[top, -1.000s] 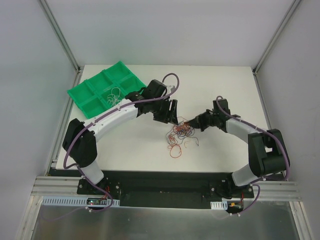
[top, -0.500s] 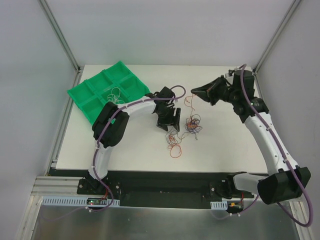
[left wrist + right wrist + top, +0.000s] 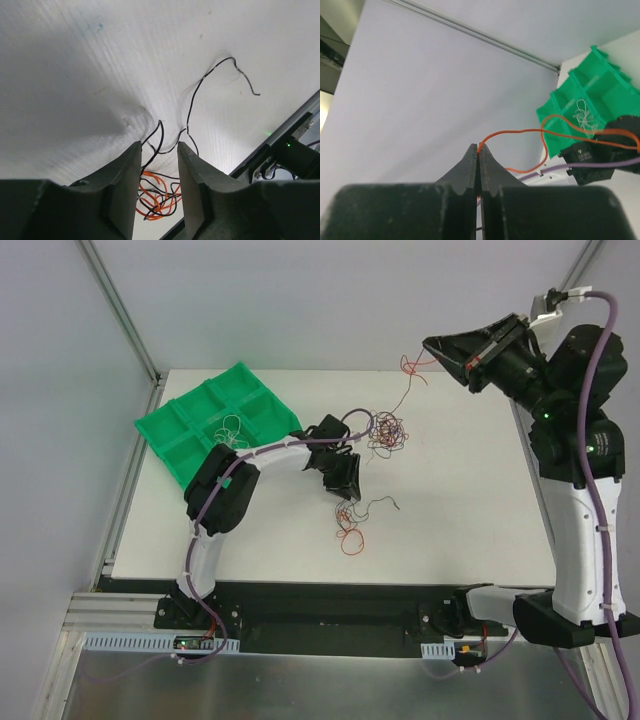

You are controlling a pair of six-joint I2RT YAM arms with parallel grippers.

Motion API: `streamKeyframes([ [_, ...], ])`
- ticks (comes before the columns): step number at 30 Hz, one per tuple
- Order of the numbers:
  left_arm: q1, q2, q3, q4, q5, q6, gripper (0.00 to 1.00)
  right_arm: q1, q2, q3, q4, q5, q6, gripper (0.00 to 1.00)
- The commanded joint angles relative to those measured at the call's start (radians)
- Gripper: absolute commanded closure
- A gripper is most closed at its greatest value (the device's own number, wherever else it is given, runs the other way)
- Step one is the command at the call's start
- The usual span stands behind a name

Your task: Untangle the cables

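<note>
The right gripper [image 3: 479, 149] is clamping a thin orange wire [image 3: 520, 132] high over the white table's [image 3: 460, 520] far right corner, its curly clump [image 3: 385, 430] dangling toward the far edge's middle, while the left gripper [image 3: 159, 150], jaws apart, is hovering over the loose strands [image 3: 350, 525] beneath it.

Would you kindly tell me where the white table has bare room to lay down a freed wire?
The white table's right half, between the tangle of thin wires and the right arm, is bare; so is the far strip right of the green compartment tray. The centre is crowded: left gripper, loose red and black wires.
</note>
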Motion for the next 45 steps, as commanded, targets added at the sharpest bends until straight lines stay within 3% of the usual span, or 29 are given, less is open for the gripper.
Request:
streamKeyframes([
  [1,0.026,-0.101,-0.032,0.117,0.085,0.014,0.65,-0.007,0.050,0.181,-0.033,0.017,-0.032,1.00],
  [3,0.037,-0.136,-0.058,0.146,0.118,0.017,0.56,-0.012,0.065,0.216,-0.053,0.006,-0.037,1.00],
  [6,0.056,-0.263,-0.141,0.227,0.134,0.032,0.38,-0.020,0.048,0.143,-0.050,-0.017,-0.029,1.00],
  [8,0.066,-0.369,-0.185,0.273,0.134,0.061,0.32,-0.021,0.027,0.067,-0.006,-0.038,0.005,1.00],
  [13,0.076,-0.552,-0.254,0.428,0.198,0.103,0.26,-0.021,0.001,-0.009,0.021,-0.055,0.020,1.00],
  [19,0.022,-0.568,-0.276,0.823,0.255,-0.052,0.20,-0.020,-0.016,-0.027,0.022,-0.075,0.032,1.00],
  [25,-0.024,-0.451,-0.156,0.888,0.254,-0.063,0.19,-0.020,-0.024,-0.024,0.058,-0.083,0.071,1.00],
  [29,-0.024,-0.422,-0.156,0.852,0.163,-0.025,0.23,-0.018,0.002,0.031,0.073,-0.088,0.098,1.00],
  [37,-0.023,-0.488,-0.233,0.756,0.094,0.102,0.52,-0.015,0.031,0.083,0.076,-0.094,0.111,1.00],
  [39,-0.023,-0.499,-0.250,0.736,0.086,0.115,0.50,-0.015,0.028,0.077,0.085,-0.092,0.117,1.00],
  [42,-0.023,-0.486,-0.262,0.738,0.114,0.093,0.36,-0.017,0.031,0.082,0.093,-0.095,0.129,1.00],
  [45,-0.030,-0.453,-0.262,0.765,0.157,0.046,0.29,-0.015,0.036,0.092,0.096,-0.095,0.140,1.00],
])
